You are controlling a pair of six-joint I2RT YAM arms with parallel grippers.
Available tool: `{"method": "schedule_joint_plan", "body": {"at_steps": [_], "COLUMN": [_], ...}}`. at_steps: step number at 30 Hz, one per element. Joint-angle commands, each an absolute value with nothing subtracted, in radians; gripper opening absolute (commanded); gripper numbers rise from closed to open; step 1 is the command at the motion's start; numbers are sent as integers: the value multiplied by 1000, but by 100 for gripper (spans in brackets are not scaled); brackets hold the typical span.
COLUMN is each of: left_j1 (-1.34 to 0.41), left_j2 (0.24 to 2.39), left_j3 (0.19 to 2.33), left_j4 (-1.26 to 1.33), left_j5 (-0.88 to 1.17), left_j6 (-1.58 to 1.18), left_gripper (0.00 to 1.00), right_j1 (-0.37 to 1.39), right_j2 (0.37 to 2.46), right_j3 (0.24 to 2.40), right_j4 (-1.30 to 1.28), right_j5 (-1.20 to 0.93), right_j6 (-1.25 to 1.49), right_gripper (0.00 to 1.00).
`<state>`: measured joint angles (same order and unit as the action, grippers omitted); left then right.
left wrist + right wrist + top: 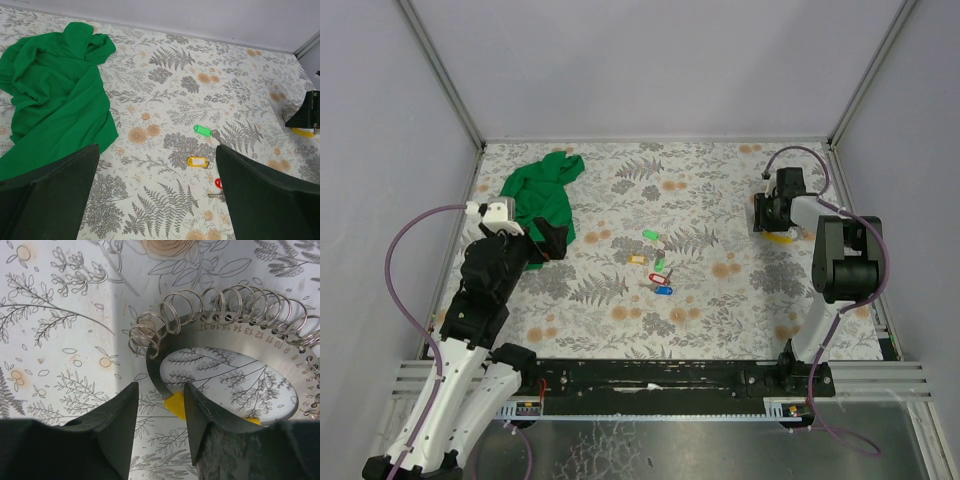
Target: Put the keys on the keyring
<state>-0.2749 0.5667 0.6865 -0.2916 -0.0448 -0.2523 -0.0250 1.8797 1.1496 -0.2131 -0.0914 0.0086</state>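
Observation:
Several keys lie in a loose group mid-table: a green tag (650, 235), a yellow tag (637, 260), a second green tag (659, 264), a red tag (657, 278) and a blue tag (664, 291). The left wrist view shows the green (202, 130), yellow (197, 161) and red (218, 183) tags. My left gripper (548, 243) (157, 165) is open and empty, left of the keys. Several wire keyrings (145, 337) hang on a flat numbered metal band (155, 372) with a yellow end (175, 404). My right gripper (770, 218) (161, 405) is open, its jaws astride that yellow end.
A large green cloth (540, 195) (55, 95) lies at the back left, just beyond my left gripper. The band's yellow part (780, 237) shows at the right. Metal frame posts and grey walls border the floral table (720, 320).

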Motion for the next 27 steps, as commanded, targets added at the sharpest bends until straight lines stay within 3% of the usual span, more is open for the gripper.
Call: {"method": "schedule_joint_plan", "body": {"at_steps": [1, 10, 16, 19, 27], "left_j1": [-287, -288, -288, -288, -296], "left_j2": [570, 579, 585, 586, 574], "left_j3": [679, 678, 678, 677, 673], "left_j4": [-250, -250, -253, -255, -256], "left_j5": [-12, -5, -4, 3, 11], "left_j6": [-234, -233, -235, -236, -238], "left_gripper": [100, 100, 100, 100, 100], "right_j1": [27, 195, 295, 310, 270], "right_j2": [1865, 1818, 1763, 1685, 1577], "right_j3": [1140, 1093, 1096, 1095, 1108], "right_j4": [-326, -381, -381, -378, -455], "right_j5": [-106, -87, -168, -181, 112], "right_j6": [49, 167, 216, 203, 99], "right_gripper": [47, 49, 67, 72, 82]}}
